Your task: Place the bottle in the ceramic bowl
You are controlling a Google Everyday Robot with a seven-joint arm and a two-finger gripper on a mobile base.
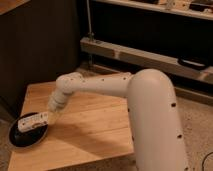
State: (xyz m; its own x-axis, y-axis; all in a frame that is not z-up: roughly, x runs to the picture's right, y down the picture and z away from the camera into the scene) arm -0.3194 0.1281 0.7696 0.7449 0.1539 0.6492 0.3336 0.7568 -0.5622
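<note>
The small white bottle (29, 122) lies sideways in my gripper (45, 119), cap end pointing left. It hangs just over the glossy black ceramic bowl (25, 138), which sits at the front left corner of the wooden table (100, 130). My gripper is shut on the bottle's right end, above the bowl's right rim. I cannot tell whether the bottle touches the bowl. My white arm (100, 85) reaches in from the right across the table.
The bowl stands close to the table's left and front edges. A metal rail (145, 55) and dark shelving run behind the table. Speckled floor (197, 120) lies to the right, next to my white body (155, 125).
</note>
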